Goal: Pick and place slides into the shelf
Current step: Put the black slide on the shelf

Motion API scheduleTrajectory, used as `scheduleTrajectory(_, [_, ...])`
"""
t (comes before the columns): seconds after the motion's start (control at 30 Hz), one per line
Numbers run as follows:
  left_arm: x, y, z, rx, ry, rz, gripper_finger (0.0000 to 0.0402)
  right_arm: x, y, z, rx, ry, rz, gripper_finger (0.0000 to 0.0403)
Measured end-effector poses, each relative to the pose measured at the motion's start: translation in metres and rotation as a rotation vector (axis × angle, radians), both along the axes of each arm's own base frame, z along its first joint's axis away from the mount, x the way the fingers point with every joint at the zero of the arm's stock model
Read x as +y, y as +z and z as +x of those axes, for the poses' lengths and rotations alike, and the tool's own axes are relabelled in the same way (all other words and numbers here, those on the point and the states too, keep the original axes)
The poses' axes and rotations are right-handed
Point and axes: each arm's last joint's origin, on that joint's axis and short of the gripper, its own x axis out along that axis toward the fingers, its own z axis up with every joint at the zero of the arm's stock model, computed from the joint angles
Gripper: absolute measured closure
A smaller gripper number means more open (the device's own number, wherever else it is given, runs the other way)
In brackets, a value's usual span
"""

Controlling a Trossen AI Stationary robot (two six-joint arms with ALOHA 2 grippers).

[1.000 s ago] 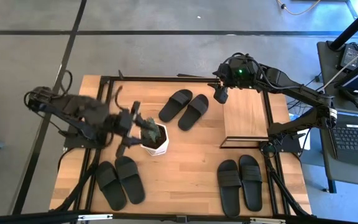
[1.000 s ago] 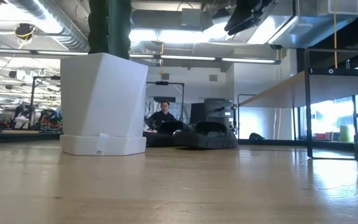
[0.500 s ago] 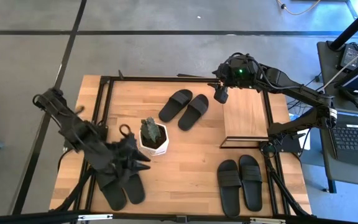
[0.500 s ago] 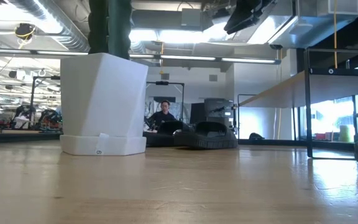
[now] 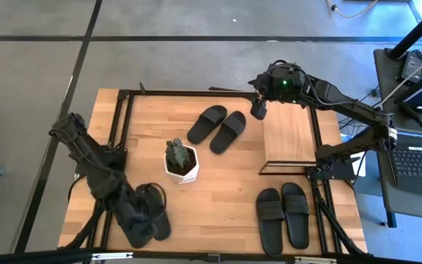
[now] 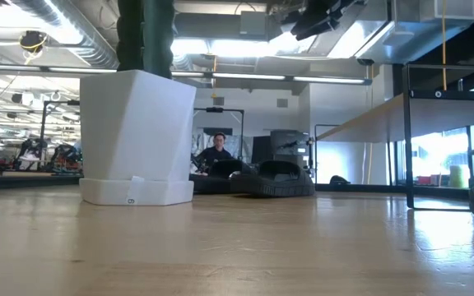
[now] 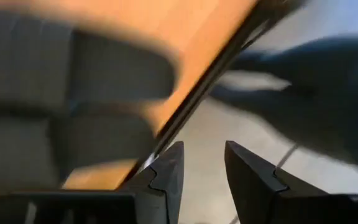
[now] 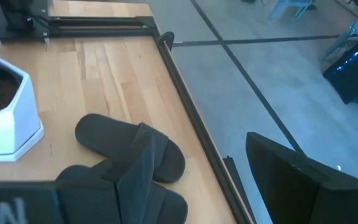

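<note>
Three pairs of black slides lie sole-down on the wooden table: a far-centre pair (image 5: 218, 126), also in the right wrist view (image 8: 129, 146), a near-right pair (image 5: 283, 216), and a near-left pair (image 5: 156, 220) partly hidden under my left arm. The shelf (image 5: 289, 139) stands at the far right with its board bare. My left gripper (image 5: 143, 224) (image 7: 202, 171) hovers open over the near-left pair, whose blurred straps (image 7: 61, 81) show beside its fingers. My right gripper (image 5: 258, 110) (image 8: 154, 168) hangs open in the air by the shelf's far-left corner, above the far pair.
A white planter with a cactus (image 5: 180, 163) (image 6: 134, 136) stands left of centre, between the slide pairs. Black frame rails (image 5: 123, 132) run along the table's left, far and right sides. A laptop (image 5: 420, 161) sits off the right edge. A person (image 6: 216, 152) sits far behind the table.
My left arm has swung fast from beside the planter toward the table's near edge and now stands over the near-left pair of slides. The slides, the planter and the shelf have stayed where they were.
</note>
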Motion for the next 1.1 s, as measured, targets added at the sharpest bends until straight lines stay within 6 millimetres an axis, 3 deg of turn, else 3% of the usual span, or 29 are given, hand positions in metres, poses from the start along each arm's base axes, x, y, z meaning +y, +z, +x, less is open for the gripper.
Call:
scheduleTrajectory(0.13, [-0.006, -0.020, -0.007, 0.248, 0.016, 0.058, 0.0294, -0.002, -0.004, 0.004, 0.016, 0.000, 0.006, 0.0152])
scheduleTrajectory(0.27, [-0.009, -0.037, -0.009, 0.388, 0.058, 0.149, 0.0294, -0.005, -0.011, 0.012, 0.042, 0.000, 0.017, 0.0152])
scheduleTrajectory(0.47, [-0.017, -0.056, -0.002, 0.419, 0.032, 0.215, 0.0294, -0.008, -0.020, 0.019, 0.111, 0.041, -0.025, 0.0152])
scheduleTrajectory(0.83, [-0.034, -0.107, 0.011, 0.612, 0.059, 0.315, 0.0294, -0.008, -0.012, 0.020, 0.057, 0.053, -0.078, 0.0152])
scheduleTrajectory(1.1, [-0.030, -0.117, 0.007, 0.742, 0.159, 0.430, 0.0294, -0.009, -0.011, 0.021, 0.043, 0.053, -0.087, 0.0152])
